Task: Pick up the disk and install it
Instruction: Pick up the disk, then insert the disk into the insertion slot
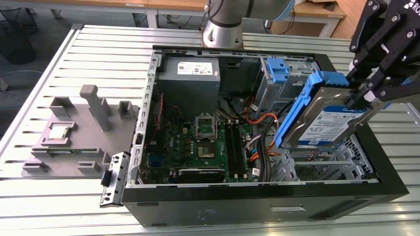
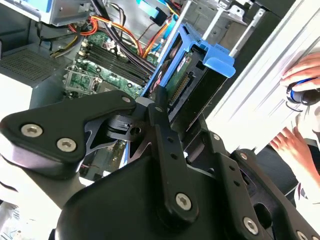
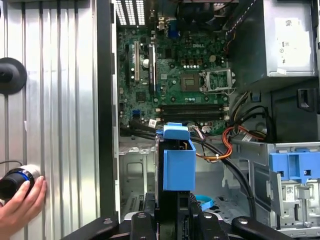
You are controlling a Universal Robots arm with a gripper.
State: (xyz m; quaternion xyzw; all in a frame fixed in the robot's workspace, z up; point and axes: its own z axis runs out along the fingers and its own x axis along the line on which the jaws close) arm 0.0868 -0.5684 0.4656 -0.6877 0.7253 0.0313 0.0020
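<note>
Pinching the disk (image 1: 325, 120) by its upper edge with the gripper (image 1: 357, 98), at the exterior view's right. Held tilted, label facing sideways, over the drive cage of the open case (image 1: 262, 199), just right of the bracket (image 1: 277, 71). Under the case, a slatted metal table (image 1: 59, 206), with a grey fixture (image 1: 72, 137) at the exterior view's left. Beyond, along the frame's top, wooden desks (image 1: 177, 5) and grey floor (image 1: 39, 19). In the first wrist view, a hand (image 3: 20, 202) resting on the slats beside the case.
</note>
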